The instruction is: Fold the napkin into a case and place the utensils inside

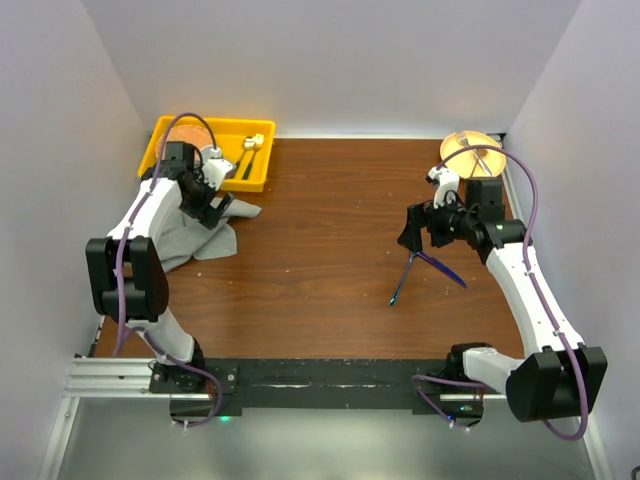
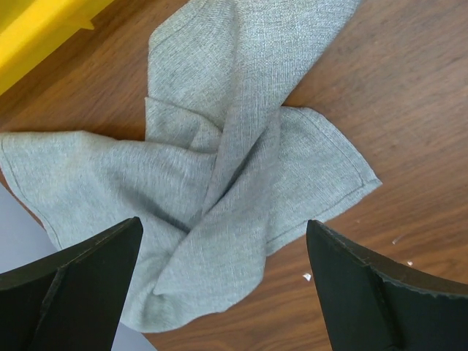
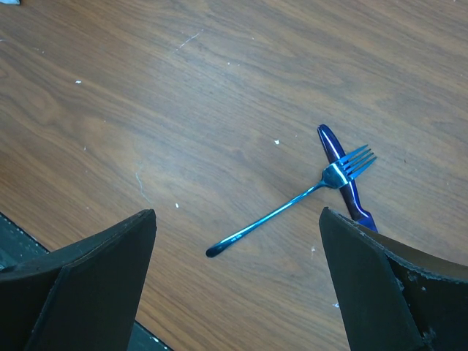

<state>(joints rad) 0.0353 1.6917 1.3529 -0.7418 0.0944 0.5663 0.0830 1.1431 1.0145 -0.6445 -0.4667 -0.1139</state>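
Note:
The grey napkin (image 1: 200,242) lies crumpled and twisted on the wooden table at the left; in the left wrist view the napkin (image 2: 234,175) fills the middle, its corners folded over each other. My left gripper (image 1: 216,206) hangs open just above it, with nothing between the fingers (image 2: 88,270). The blue fork (image 3: 292,205) lies with its tines across the blue knife (image 3: 330,145) on the right half of the table. In the top view the fork (image 1: 403,276) and knife (image 1: 443,268) sit just below my right gripper (image 1: 414,232), which is open and holds nothing.
A yellow tray (image 1: 240,122) stands at the back left with gold-headed cutlery (image 1: 251,150) in it; its corner (image 2: 36,29) shows beside the napkin. A yellow plate (image 1: 480,135) with a silver fork sits at the back right. White walls close in three sides.

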